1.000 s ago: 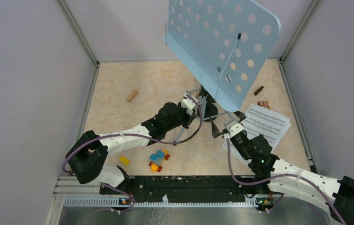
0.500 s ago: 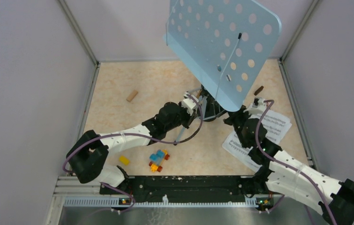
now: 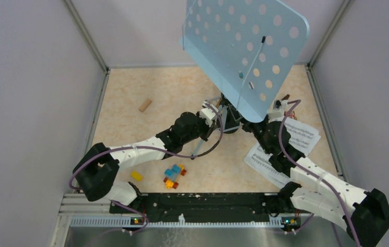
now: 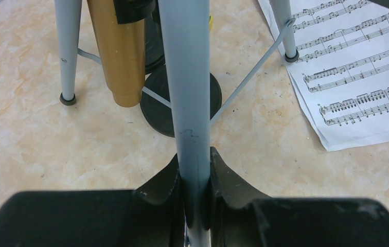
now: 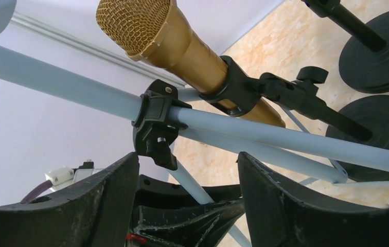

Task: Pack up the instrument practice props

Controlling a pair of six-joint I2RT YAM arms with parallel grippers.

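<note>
Judged step: collapsing the music rack (image 3: 244,51). The left end effector (image 4: 196,172) is pinching its pole (image 4: 188,77) low down, steadying it. The right end effector (image 5: 187,164) is hanging spread, gripping nothing. The black clamp collar (image 5: 156,121) is sitting just ahead between its fingers, with the gold microphone (image 5: 166,36) clipped beyond. Advising: centre on the collar before closing, steer clear of the microphone, and hold firm on the left, or the rack risks tipping.

toy block car (image 3: 174,176), yellow block (image 3: 136,176), wooden block (image 3: 145,105)
</note>
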